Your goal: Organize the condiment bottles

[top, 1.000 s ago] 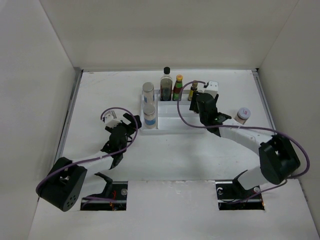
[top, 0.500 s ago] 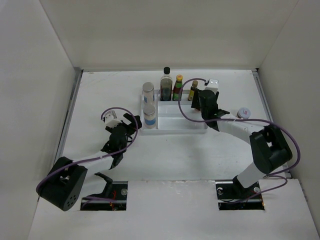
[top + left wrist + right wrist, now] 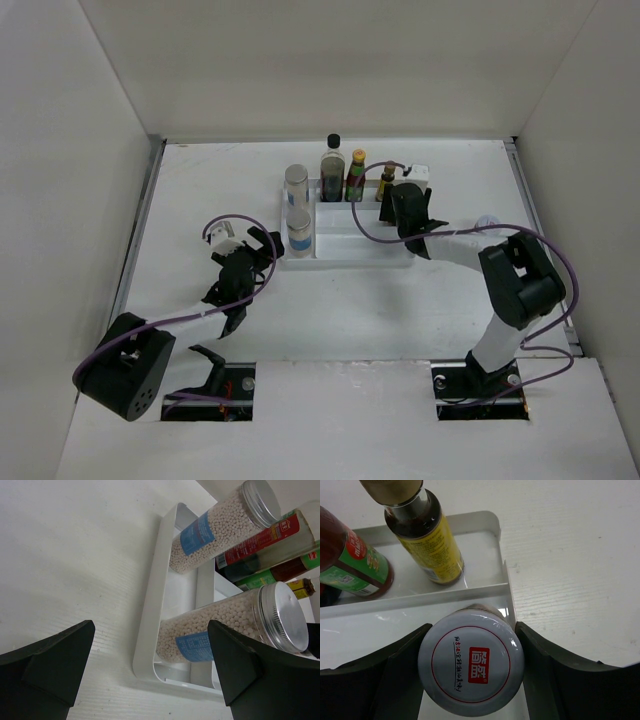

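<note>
white counter [image 3: 330, 320] under us, white walls around. nearest, our left fingers [image 3: 55, 655] hang spread and empty near the two grey-lidded jars [image 3: 235, 625] in the tray [image 3: 350, 245]. farther on, our right fingers [image 3: 547, 675] clasp a spice jar [image 3: 471, 666] at the tray's front compartment, before the small yellow-labelled bottle [image 3: 427, 537]. we judge placing is underway; next we settle it upright, then release.

From above, my right gripper [image 3: 408, 210] covers the round white-lidded jar [image 3: 471, 666] it clasps (only its lid shows at my wrist), and my right arm [image 3: 515, 278] half hides a small pale jar [image 3: 487, 220].
</note>
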Available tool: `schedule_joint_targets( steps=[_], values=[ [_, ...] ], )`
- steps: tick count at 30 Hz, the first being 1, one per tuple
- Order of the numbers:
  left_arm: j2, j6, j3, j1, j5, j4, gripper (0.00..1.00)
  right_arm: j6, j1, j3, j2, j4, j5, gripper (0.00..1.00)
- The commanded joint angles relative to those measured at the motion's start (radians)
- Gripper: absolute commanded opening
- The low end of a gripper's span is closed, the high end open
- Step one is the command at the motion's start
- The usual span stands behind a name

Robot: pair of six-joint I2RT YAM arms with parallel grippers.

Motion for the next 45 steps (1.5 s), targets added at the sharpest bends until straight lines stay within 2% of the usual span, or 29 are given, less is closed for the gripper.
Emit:
schedule_joint_targets(
  steps=[1, 10, 17, 21, 23, 27, 33, 36, 37, 39, 43, 45],
  values=[
    [-0.023, -0.009, 0.024, 0.008, 0.005, 0.039, 1.00, -0.002, 0.000, 0.058, -0.044, 0.120, 0.010, 0.72],
    [-0.014, -0.014, 0.024, 0.006, 0.001, 0.039, 1.00, 0.004, -0.012, 0.022, -0.260, 0.037, 0.033, 0.95],
    [-0.015, -0.015, 0.021, 0.006, 0.001, 0.041, 1.00, 0.109, -0.169, -0.136, -0.485, -0.122, 0.333, 1.00],
    [-0.030, -0.020, 0.017, -0.006, 0.001, 0.039, 1.00, 0.131, -0.307, -0.207, -0.503, -0.143, 0.427, 1.00],
    [-0.024, -0.020, 0.017, -0.005, -0.002, 0.041, 1.00, 0.143, -0.365, -0.222, -0.475, -0.144, 0.406, 1.00],
    [-0.020, -0.021, 0.020, -0.008, 0.002, 0.039, 1.00, 0.142, -0.440, -0.213, -0.409, -0.140, 0.230, 1.00],
    [-0.013, -0.021, 0.026, -0.006, 0.012, 0.036, 1.00, 0.148, -0.505, -0.175, -0.311, -0.123, 0.042, 1.00],
    [-0.010, -0.021, 0.023, -0.006, 0.007, 0.041, 1.00, 0.160, -0.508, -0.169, -0.270, -0.123, 0.010, 1.00],
    [-0.003, -0.021, 0.026, -0.005, 0.012, 0.041, 1.00, 0.169, -0.508, -0.169, -0.257, -0.123, 0.005, 1.00],
    [-0.001, -0.023, 0.029, -0.005, 0.016, 0.035, 1.00, 0.176, -0.506, -0.167, -0.230, -0.110, 0.001, 0.92],
    [-0.012, -0.023, 0.021, -0.003, 0.009, 0.041, 1.00, 0.177, -0.502, -0.182, -0.255, -0.084, 0.031, 0.59],
    [-0.007, -0.023, 0.024, 0.002, 0.016, 0.036, 1.00, 0.169, -0.470, -0.196, -0.314, -0.071, 0.083, 0.51]
  ],
)
